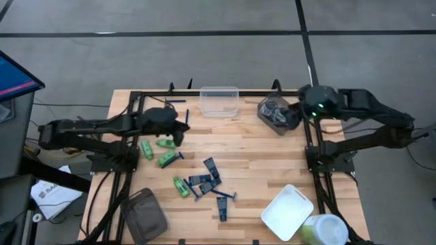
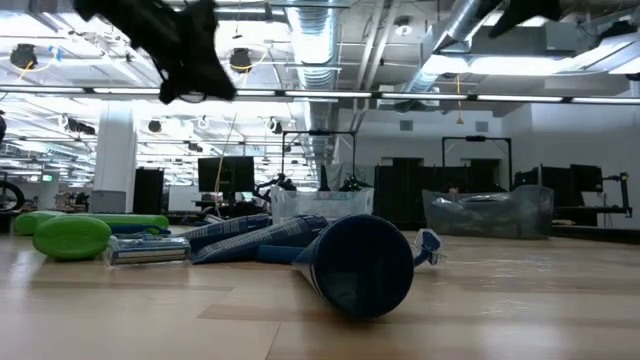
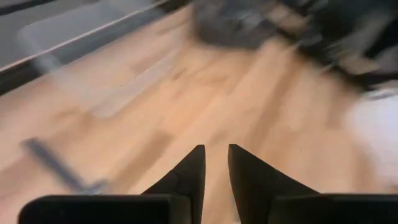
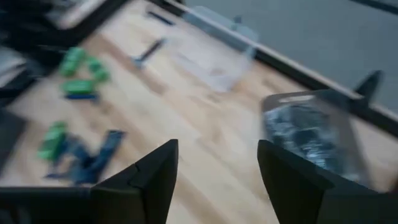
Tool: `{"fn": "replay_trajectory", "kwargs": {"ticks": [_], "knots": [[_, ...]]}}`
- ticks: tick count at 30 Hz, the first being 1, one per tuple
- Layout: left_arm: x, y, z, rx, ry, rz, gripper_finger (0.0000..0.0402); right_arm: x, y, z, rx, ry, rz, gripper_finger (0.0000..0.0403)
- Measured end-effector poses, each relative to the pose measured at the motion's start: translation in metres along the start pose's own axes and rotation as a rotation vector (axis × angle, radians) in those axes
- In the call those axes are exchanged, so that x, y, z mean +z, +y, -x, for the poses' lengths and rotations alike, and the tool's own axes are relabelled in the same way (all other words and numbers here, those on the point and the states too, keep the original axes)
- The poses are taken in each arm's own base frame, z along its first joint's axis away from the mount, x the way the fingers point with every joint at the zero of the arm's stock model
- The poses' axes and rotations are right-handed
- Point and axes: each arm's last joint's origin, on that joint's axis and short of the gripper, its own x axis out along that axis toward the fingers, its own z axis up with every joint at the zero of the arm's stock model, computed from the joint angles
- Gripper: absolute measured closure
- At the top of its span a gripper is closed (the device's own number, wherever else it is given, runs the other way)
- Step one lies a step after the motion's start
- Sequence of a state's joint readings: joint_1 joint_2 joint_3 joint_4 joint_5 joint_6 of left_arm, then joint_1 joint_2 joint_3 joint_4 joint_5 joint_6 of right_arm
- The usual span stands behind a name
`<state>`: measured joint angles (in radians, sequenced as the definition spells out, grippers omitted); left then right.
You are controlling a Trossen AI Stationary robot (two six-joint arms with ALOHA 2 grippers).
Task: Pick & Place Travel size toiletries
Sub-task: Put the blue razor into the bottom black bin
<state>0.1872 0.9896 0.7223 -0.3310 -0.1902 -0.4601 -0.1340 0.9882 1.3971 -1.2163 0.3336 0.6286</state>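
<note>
Lying scattered on the pale wooden table (image 1: 259, 163) are bright green mini bottles (image 1: 167, 158), flat dark navy tubes (image 1: 211, 169) and thin blue razors (image 1: 223, 196). Left hand (image 3: 215, 165), fingers narrowly parted, nothing pinched, is held above the bottles. Right hand (image 4: 217, 163), fingers spread, is positioned over a clear plastic tub of dark items (image 1: 276, 113).

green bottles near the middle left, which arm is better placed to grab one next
Left. The left gripper hangs right beside the green bottles, nothing between its fingers. The right gripper is open and empty over the clear tub of dark items at the far right, well away from them.
</note>
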Motion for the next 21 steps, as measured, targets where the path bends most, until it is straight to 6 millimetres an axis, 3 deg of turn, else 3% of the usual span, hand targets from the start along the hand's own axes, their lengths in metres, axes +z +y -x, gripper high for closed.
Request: {"fn": "replay_trajectory", "kwargs": {"ticks": [6, 15, 21], "knots": [[0.007, 0.015, -0.038, 0.115, 0.100, 0.046, 0.0296, -0.014, 0.005, 0.022, 0.141, -0.003, -0.011, 0.0198], [-0.002, 0.060, -0.081, 0.340, 0.220, 0.130, 0.0163, -0.023, 0.015, 0.028, 0.220, 0.027, 0.057, 0.0202], [-0.010, 0.085, -0.100, 0.541, 0.214, 0.284, 0.0145, -0.022, 0.018, 0.027, 0.231, 0.018, 0.053, 0.0212]]}}
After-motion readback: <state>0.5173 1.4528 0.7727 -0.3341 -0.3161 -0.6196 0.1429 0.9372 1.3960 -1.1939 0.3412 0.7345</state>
